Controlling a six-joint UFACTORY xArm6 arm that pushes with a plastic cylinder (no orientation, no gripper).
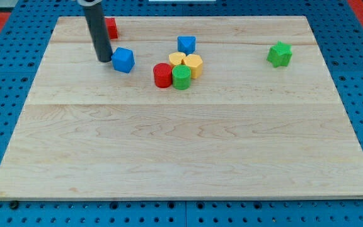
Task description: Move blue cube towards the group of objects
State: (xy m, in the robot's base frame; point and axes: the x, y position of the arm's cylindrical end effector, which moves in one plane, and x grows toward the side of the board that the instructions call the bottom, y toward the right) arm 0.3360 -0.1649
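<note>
The rod ends in my tip [104, 60], a bare end with nothing to clench or release, so the tool grasps nothing and can only push; it stands on the wooden surface [181, 145] just beside the blue cube [123, 60], on the cube's left in the view, and whether they touch I cannot tell. The cube sits toward the view's upper left, a short way from the group on its right: a red cylinder [162, 75], a green cylinder [181, 77], two yellow blocks [193, 64] and a blue block [186, 44] at the group's top. The tip looks lined up for a rightward push, but the group lies slightly lower in the view than the cube, so a straight push would likely carry the cube toward the gap between the blue block and the red cylinder. If contact falls off the cube's middle, the cube may turn and slip off the tip. Pushing too far would probably ram it into the cluster and scatter the cylinders. The red block [111, 27] behind the rod is close enough that a repositioning sweep could knock it. The green block [280, 54] at the view's right is well apart and safe.
</note>
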